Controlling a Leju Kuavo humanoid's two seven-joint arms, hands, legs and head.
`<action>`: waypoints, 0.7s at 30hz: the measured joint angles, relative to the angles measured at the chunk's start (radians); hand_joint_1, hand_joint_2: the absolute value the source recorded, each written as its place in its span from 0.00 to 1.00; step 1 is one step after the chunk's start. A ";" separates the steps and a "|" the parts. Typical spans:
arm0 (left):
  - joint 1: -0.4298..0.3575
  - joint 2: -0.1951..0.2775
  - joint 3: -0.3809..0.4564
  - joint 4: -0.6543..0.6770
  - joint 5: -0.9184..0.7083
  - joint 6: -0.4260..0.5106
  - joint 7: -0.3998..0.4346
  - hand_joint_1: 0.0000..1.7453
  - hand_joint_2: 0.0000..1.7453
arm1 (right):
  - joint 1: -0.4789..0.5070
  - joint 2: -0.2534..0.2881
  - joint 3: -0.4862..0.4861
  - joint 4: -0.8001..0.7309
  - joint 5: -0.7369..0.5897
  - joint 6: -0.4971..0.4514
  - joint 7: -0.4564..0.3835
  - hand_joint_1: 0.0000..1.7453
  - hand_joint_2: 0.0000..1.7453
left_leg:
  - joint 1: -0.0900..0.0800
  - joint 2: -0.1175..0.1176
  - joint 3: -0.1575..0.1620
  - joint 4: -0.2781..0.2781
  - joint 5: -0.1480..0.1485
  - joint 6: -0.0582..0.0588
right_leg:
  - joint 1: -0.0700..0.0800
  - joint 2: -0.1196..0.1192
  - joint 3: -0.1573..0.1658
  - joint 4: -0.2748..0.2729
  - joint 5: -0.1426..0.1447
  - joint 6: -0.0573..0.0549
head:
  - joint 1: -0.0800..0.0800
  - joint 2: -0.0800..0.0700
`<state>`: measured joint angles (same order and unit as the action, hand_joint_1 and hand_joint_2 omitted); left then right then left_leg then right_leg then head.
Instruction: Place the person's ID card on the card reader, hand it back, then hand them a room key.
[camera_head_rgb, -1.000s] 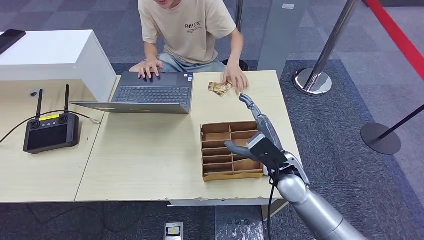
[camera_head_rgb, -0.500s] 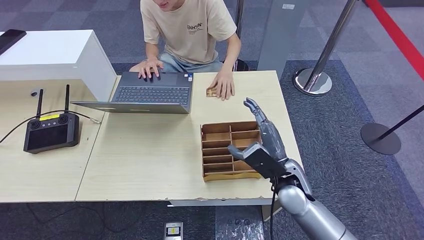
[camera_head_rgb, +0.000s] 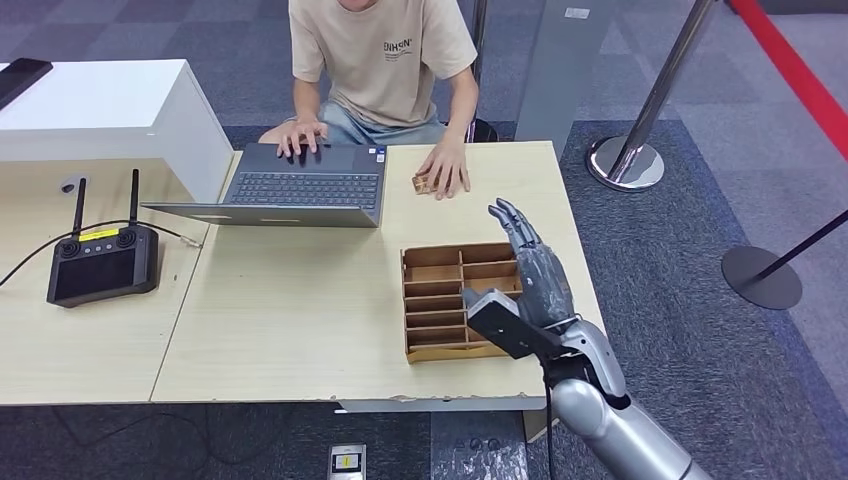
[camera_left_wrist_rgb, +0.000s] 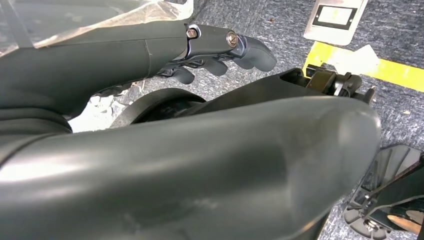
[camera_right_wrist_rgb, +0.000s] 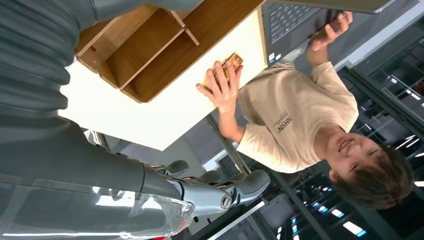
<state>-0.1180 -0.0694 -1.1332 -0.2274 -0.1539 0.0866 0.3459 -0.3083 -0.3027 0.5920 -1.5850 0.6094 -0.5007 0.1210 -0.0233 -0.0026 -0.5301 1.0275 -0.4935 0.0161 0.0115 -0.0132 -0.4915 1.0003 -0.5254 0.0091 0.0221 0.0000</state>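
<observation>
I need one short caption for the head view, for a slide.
Open right robot hand raised over the wooden divided tray while the seated person's hand covers the cards beside the laptop.

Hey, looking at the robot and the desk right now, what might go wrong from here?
1. The person's hand covers the cards, so a reach by the right hand may hit their fingers.
2. That open hand hovers over the wooden divider tray; dropping lower could catch its partitions.
3. The tray sits near the table edge, so a nudge might push it off.
</observation>
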 joint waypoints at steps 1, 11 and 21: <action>0.000 0.000 0.000 0.000 0.000 0.000 0.000 0.00 0.00 | 0.000 -0.001 0.000 0.000 0.007 0.000 0.005 0.09 1.00 | 0.000 0.000 0.000 0.000 0.000 0.000 | 0.000 0.000 0.000 0.000 0.000 0.000 | 0.000 0.000; 0.000 0.000 0.000 0.000 -0.003 0.000 0.001 0.00 0.00 | 0.000 -0.006 0.004 0.000 0.033 0.001 0.029 0.20 1.00 | 0.000 0.000 0.000 0.000 0.000 0.000 | 0.000 0.000 0.000 0.000 0.000 0.000 | 0.000 0.000; 0.000 0.000 0.000 0.000 -0.003 0.000 0.007 0.00 0.00 | 0.000 -0.009 0.008 0.002 0.083 0.004 0.058 0.24 1.00 | 0.000 0.000 0.000 0.000 0.000 0.000 | 0.000 0.000 0.000 0.000 0.000 0.000 | 0.000 0.000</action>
<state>-0.1180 -0.0694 -1.1330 -0.2274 -0.1572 0.0865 0.3527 -0.3085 -0.3118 0.6003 -1.5829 0.6929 -0.4962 0.1788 -0.0233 -0.0027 -0.5301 1.0275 -0.4935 0.0161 0.0115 -0.0132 -0.4914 1.0003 -0.5254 0.0090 0.0221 -0.0001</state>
